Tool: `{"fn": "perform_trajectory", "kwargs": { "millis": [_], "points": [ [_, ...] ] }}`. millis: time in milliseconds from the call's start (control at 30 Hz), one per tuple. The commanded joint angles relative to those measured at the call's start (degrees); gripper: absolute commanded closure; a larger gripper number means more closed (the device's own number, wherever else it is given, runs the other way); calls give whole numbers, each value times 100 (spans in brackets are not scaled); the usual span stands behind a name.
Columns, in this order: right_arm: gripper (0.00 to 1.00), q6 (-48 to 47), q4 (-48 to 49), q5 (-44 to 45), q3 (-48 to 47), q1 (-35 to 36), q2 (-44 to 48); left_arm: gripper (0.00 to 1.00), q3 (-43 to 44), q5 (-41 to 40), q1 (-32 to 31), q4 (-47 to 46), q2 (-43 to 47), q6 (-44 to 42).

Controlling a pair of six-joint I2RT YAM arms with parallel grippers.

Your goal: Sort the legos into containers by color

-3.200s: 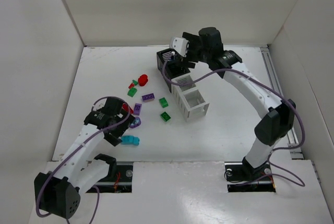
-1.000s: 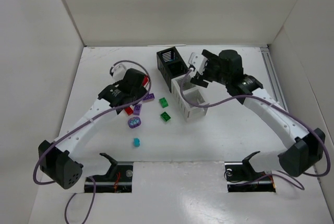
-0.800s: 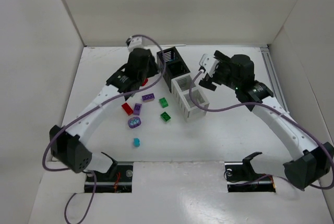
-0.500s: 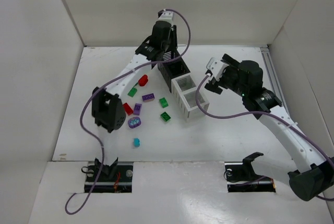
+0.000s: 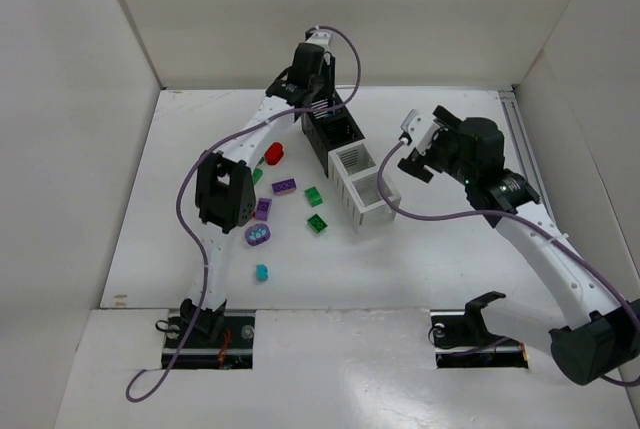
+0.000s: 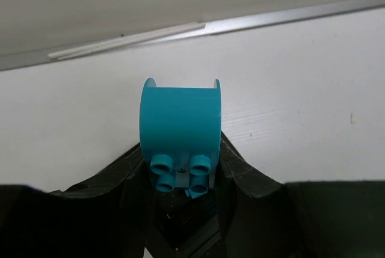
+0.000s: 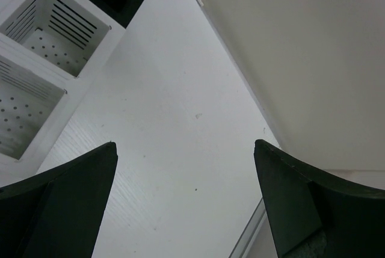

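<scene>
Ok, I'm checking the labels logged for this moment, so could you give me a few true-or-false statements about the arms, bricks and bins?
1. The left jaws are clamped on a cyan brick. True.
2. The right jaws are shut on a green brick. False: they stand open with nothing between them.
3. Another cyan brick lies on the table. True.
4. Every brick is already in a bin. False: a red brick, a purple brick and a green brick, among others, lie on the table left of the bins.
</scene>
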State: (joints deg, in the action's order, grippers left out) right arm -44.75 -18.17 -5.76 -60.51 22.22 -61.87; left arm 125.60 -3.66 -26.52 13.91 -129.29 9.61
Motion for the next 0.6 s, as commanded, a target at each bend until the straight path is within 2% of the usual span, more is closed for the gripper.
{"fn": "perform_trajectory", "kwargs": {
  "millis": [0,167,300,333,467,567],
  "points": [
    [0,116,33,66,56,-33,-45,84,-387,190,-46,-205,519,-126],
    [0,116,33,-39,4,-86,-308,81,-448,15,-46,120,519,23],
    [0,116,33,-144,4,-86,-309,67,-510,-38,-46,243,581,24],
    [0,116,33,-145,4,-86,-309,52,-510,-38,-46,313,633,24],
    [0,63,95,-198,4,-86,-309,31,-562,-38,-46,436,739,24],
    [0,63,95,-250,4,-86,-309,28,-615,-38,-46,568,870,24]
  ]
}}
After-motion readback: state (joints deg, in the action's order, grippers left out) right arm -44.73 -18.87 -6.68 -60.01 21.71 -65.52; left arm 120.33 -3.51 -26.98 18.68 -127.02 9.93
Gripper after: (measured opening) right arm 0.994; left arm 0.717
